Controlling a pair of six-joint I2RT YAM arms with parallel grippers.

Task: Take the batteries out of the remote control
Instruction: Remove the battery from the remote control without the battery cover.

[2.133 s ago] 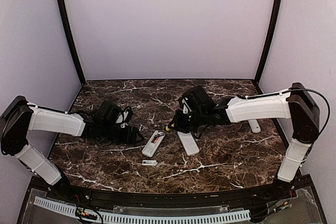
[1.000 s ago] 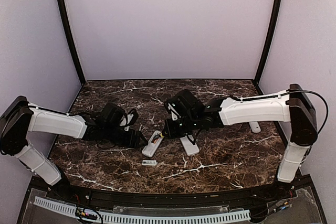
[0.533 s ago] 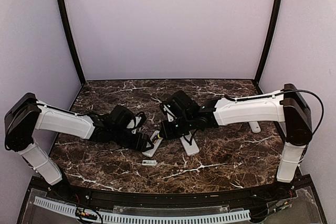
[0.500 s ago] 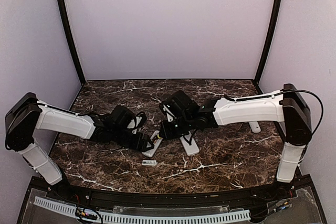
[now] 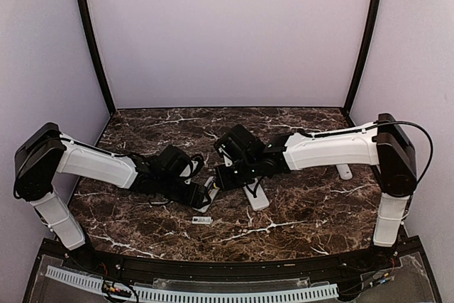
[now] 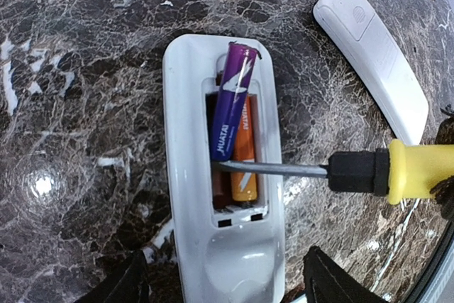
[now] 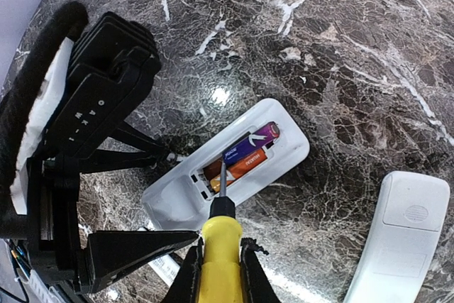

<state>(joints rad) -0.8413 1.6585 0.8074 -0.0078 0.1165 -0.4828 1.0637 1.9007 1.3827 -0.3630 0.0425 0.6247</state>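
A white remote (image 6: 227, 260) lies back up with its compartment open. Two batteries sit in it: a purple one (image 6: 230, 97) tilted up at its far end, and an orange one (image 6: 243, 161) lying flat beside it. My left gripper (image 6: 223, 285) is open, with a finger on each side of the remote's near end and a small gap at each. My right gripper (image 7: 218, 267) is shut on a yellow-handled screwdriver (image 7: 220, 246). The screwdriver's tip rests at the batteries (image 7: 245, 157). In the top view both grippers (image 5: 198, 193) (image 5: 225, 175) meet over the remote (image 5: 208, 193).
A second white remote (image 5: 255, 195) lies just right of the open one and also shows in the left wrist view (image 6: 372, 58). A third remote (image 5: 344, 171) lies at the far right. A small white cover (image 5: 201, 220) lies in front of the remotes.
My left gripper has slid right until it straddles the remote's end. My right gripper has moved left with the screwdriver, and its tip now sits in the compartment.
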